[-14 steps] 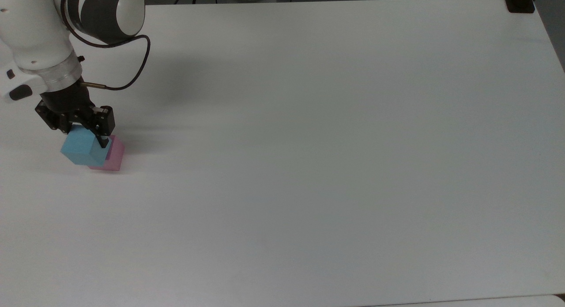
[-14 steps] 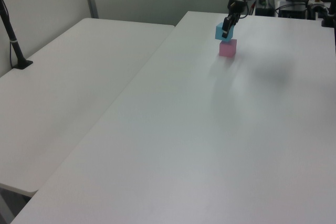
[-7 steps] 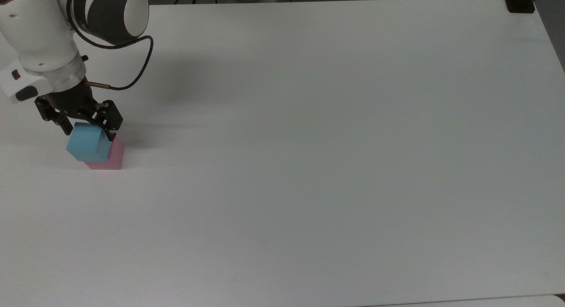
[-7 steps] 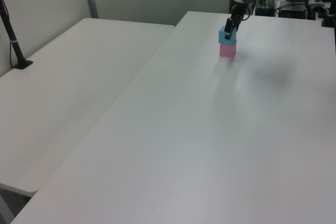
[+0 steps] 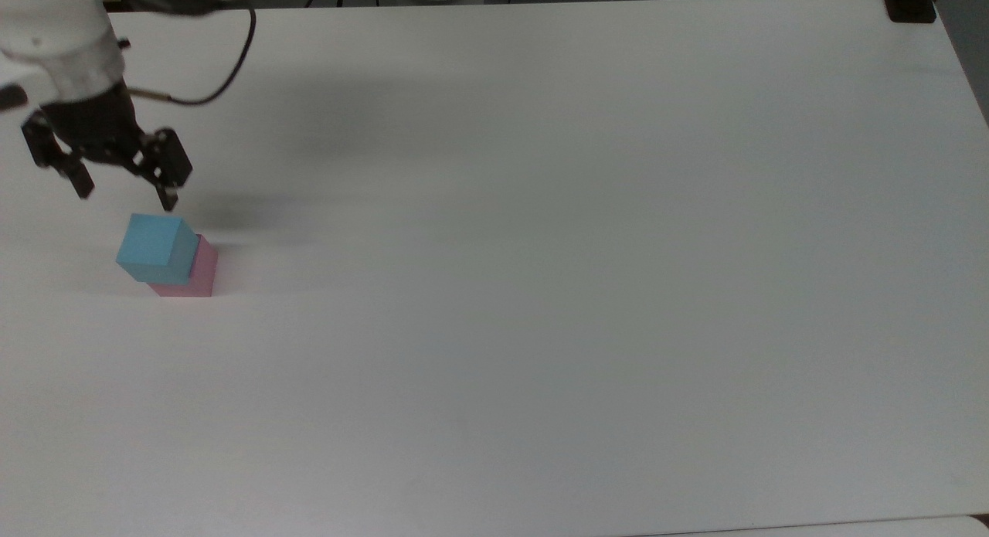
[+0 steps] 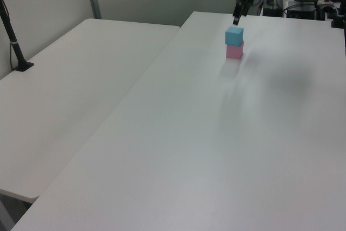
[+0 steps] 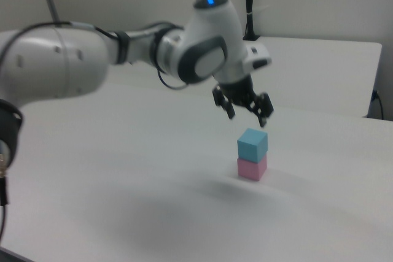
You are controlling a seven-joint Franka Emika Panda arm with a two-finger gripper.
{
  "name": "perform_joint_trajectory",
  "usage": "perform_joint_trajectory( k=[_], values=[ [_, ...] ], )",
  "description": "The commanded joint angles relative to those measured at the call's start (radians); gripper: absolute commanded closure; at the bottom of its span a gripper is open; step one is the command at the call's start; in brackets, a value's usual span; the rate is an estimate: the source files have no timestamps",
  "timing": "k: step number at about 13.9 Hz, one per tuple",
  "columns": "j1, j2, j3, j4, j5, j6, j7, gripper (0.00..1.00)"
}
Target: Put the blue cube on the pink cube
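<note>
Pincer [image 5: 124,201] let go of blue cube [image 5: 154,249], risen clear above it, fingers spread

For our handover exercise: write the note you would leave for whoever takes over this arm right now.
Gripper: open, empty, above the stack with a clear gap.
Blue cube: sits on the pink cube, near the top view's left edge of the white table; the right view shows it slightly turned but well supported.
Done: stacking and release.
Left: nothing but moving the arm away without touching the stack.
</note>
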Motion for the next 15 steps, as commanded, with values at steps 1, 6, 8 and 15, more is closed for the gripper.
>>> perform_joint_trajectory(
  k=[1, 6, 8, 15],
  values=[
    [0.081, -0.147, -0.005, -0.044, -0.02, -0.136, 0.066, 0.0],
    [0.325, -0.268, -0.02, -0.044, -0.015, -0.431, 0.285, 0.0],
    [0.4, -0.296, -0.055, -0.044, -0.014, -0.482, 0.395, 0.0],
    [0.511, -0.334, -0.105, -0.048, -0.014, -0.574, 0.403, 0.0]
  ],
)
